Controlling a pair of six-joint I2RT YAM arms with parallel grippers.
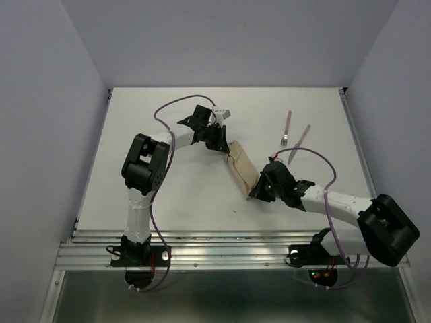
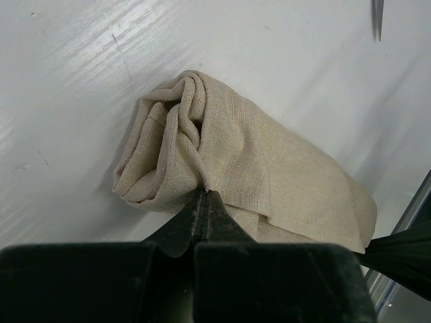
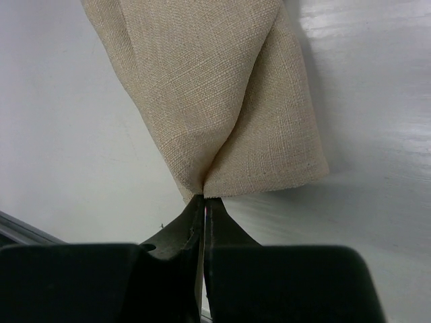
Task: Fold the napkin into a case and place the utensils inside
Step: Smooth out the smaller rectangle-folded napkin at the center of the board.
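The tan napkin (image 1: 241, 168) lies near the middle of the white table (image 1: 182, 195), folded into a narrow band with several layers. It runs at an angle, from far-left to near-right. One arm is at each end of it.

The left gripper (image 1: 225, 145) is at the far end. In the left wrist view its fingers (image 2: 204, 196) are pressed together, with a fold of the napkin (image 2: 269, 168) pinched between the tips. The cloth is bunched and rolled at this end.

The right gripper (image 1: 256, 191) is at the near end. In the right wrist view its tips (image 3: 203, 200) are closed on the edge of the napkin (image 3: 222, 101), where two layers meet in a point.

The fork (image 1: 287, 130) and the knife (image 1: 300, 143), both with pinkish-red handles, lie on the table at the far right. They are just beside each other and apart from the napkin.
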